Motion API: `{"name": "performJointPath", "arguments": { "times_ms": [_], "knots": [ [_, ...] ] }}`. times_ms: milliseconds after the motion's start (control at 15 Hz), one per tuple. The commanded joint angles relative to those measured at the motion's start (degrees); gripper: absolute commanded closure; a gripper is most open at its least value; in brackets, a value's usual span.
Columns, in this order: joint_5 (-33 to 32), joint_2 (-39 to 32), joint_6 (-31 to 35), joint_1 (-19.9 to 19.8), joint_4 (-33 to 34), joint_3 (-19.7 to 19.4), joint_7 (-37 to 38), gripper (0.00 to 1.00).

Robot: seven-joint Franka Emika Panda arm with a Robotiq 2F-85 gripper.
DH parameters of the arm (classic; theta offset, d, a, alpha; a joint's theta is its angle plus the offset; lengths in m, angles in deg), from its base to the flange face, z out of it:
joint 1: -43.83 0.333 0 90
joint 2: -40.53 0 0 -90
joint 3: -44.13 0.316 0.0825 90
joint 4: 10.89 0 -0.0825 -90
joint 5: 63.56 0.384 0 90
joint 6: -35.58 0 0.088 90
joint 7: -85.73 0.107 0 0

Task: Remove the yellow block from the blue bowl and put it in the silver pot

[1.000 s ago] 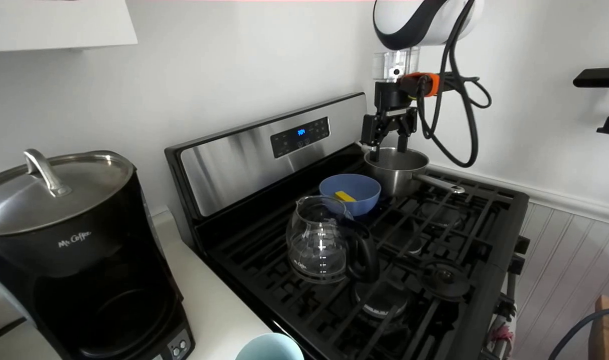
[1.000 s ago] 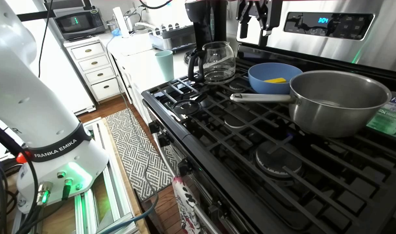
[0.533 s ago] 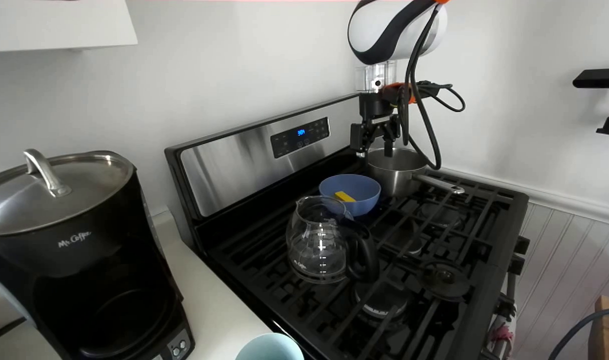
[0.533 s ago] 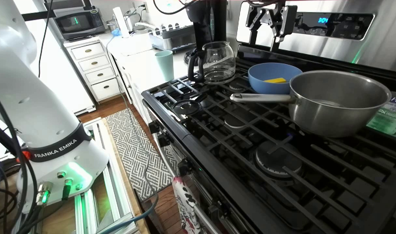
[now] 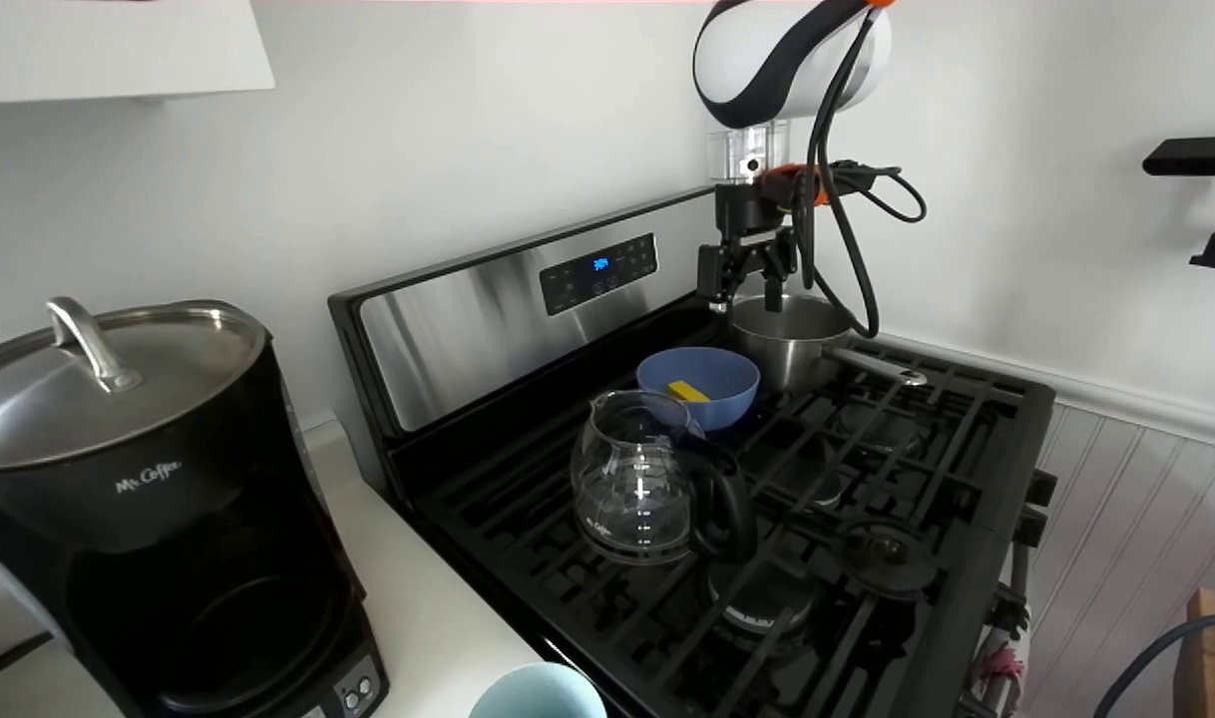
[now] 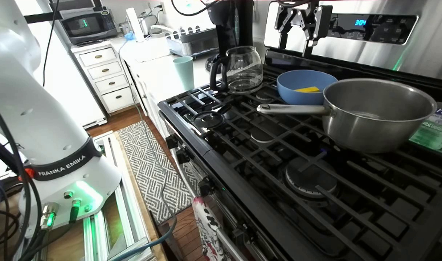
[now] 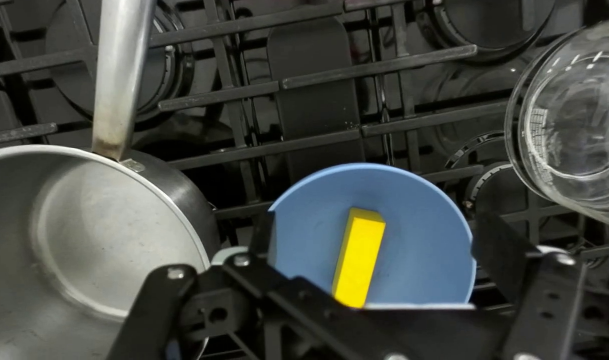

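Observation:
The yellow block [image 7: 360,255] lies in the blue bowl [image 7: 424,240], its near end partly covered by my gripper. In both exterior views the block [image 5: 687,391] [image 6: 307,89] rests inside the bowl [image 5: 732,404] [image 6: 286,90]. The silver pot [image 6: 366,134] stands right beside the bowl and shows no contents in the wrist view [image 7: 109,235]; it also shows in an exterior view [image 5: 797,364]. My gripper [image 7: 377,240] is open and empty, pointing down. It hangs well above the bowl, with the block between its fingers as seen from the wrist. It shows in both exterior views [image 5: 746,299] [image 6: 294,47].
A glass carafe [image 5: 637,499] with a black handle stands on the stove grates [image 6: 264,159] near the bowl. The pot's handle [image 6: 293,109] sticks out toward the stove front. The stove's back panel [image 5: 468,324] rises behind. A black coffee maker [image 5: 169,538] and a cup [image 6: 184,72] stand on the counter.
Over the last second my gripper has moved slightly toward the stove's back panel and a little lower. Over the last half second it is almost still. Block, bowl and pot have not moved.

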Motion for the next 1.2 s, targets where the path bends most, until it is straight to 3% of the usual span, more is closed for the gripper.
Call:
{"name": "performJointPath", "arguments": {
  "times_ms": [0, 467, 733, 1133],
  "knots": [
    [0.1, -4.9, 0.3, -0.5, 4.0, 1.0, -1.6, 0.00],
    [0.7, -16.2, 3.4, -1.7, 12.5, 1.8, -2.8, 0.00],
    [0.5, -22.1, 0.6, -2.8, 18.8, 3.0, -7.2, 0.00],
    [-0.3, -28.0, -2.8, -3.6, 25.6, 2.8, -7.9, 0.00]
  ]
}}
